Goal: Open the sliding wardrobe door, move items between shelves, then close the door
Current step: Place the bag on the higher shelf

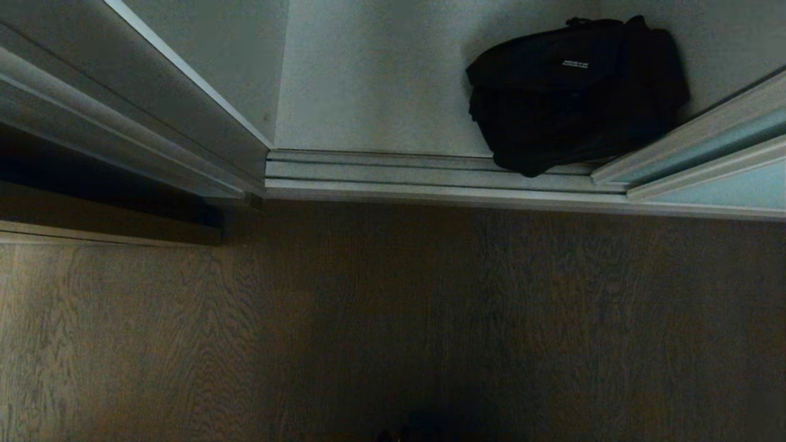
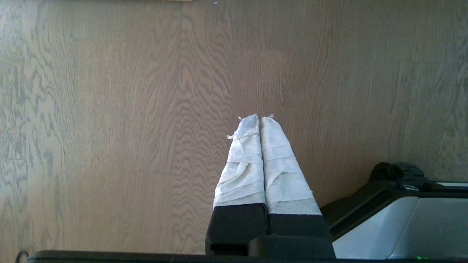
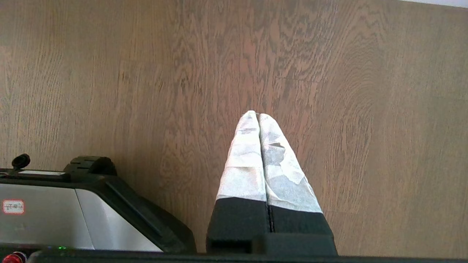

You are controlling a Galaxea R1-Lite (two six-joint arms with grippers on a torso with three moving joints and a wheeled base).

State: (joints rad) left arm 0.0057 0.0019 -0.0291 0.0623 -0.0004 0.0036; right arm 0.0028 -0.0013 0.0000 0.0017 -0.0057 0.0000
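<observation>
Black bag (image 1: 577, 92) lies on grey shelf (image 1: 381, 80), beside the aqua sliding door (image 1: 724, 147); left gripper (image 2: 260, 118) and right gripper (image 3: 257, 114) clenched empty above wood floor (image 1: 393, 319).

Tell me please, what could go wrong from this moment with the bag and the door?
1. The black bag bulges over the bottom track beside the sliding door; closing now could pinch or jam it.
2. Both grippers, left and right, are shut above the wood floor, away from the bag; they must open before any grasp.
</observation>
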